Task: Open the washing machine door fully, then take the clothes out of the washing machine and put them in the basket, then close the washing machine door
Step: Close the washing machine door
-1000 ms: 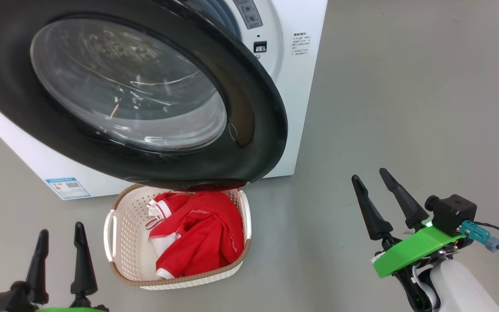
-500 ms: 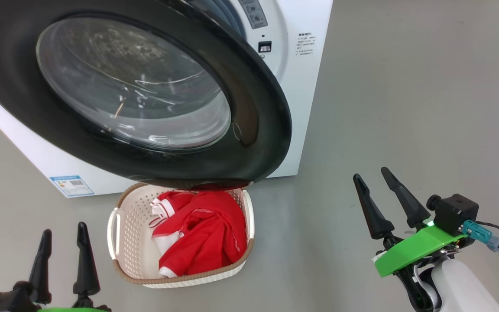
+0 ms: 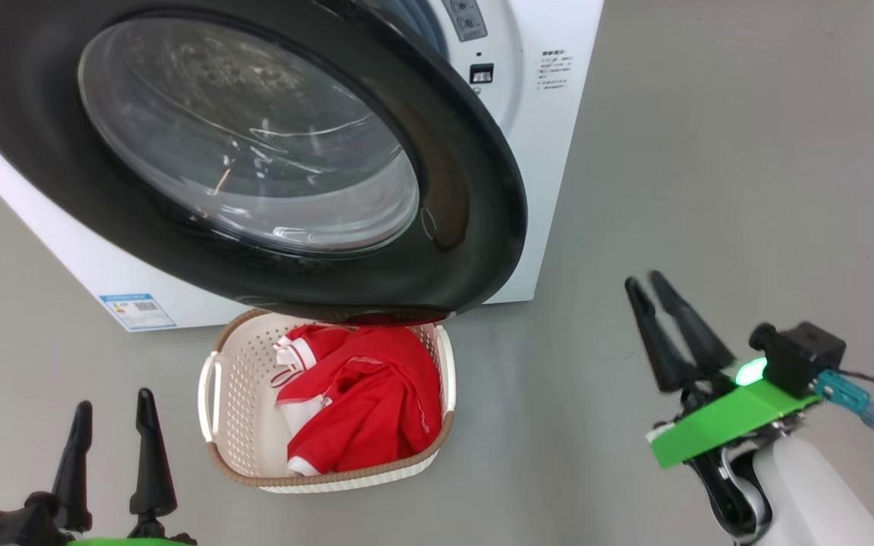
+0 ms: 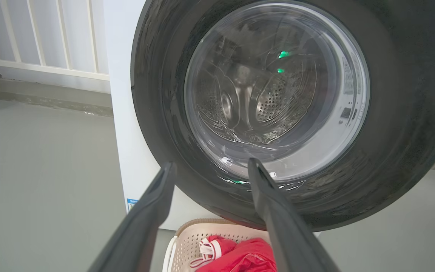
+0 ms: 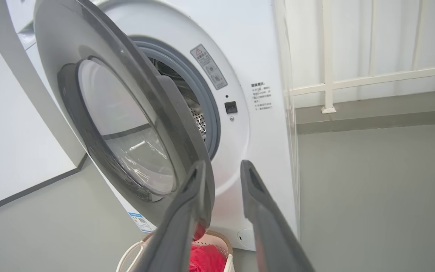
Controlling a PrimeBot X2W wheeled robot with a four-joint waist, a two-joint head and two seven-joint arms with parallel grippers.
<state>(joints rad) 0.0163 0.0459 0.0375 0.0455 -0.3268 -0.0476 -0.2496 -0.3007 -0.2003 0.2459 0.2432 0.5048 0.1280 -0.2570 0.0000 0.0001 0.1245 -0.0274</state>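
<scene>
The door [image 3: 475,227] stands swung out from the machine [image 3: 551,152]. Its wide glossy black rim rings a clear bulging glass bowl [image 3: 255,144], and its lower edge hangs over the far end of the basket [image 3: 232,394]. The left wrist view shows the perforated steel drum [image 4: 270,98] through the glass. The cream basket sits on the grey floor [image 3: 710,189] just in front of the machine, right of the blue label [image 3: 137,309]. The clothes [image 3: 369,402] lie crumpled in its right part, bright red with white collar trim. The left gripper [image 3: 113,400] hovers near left, its fingers spread wide and empty. The right gripper [image 3: 645,280] hovers near right, well apart from the door, with a narrow gap between its fingers and nothing in them.
</scene>
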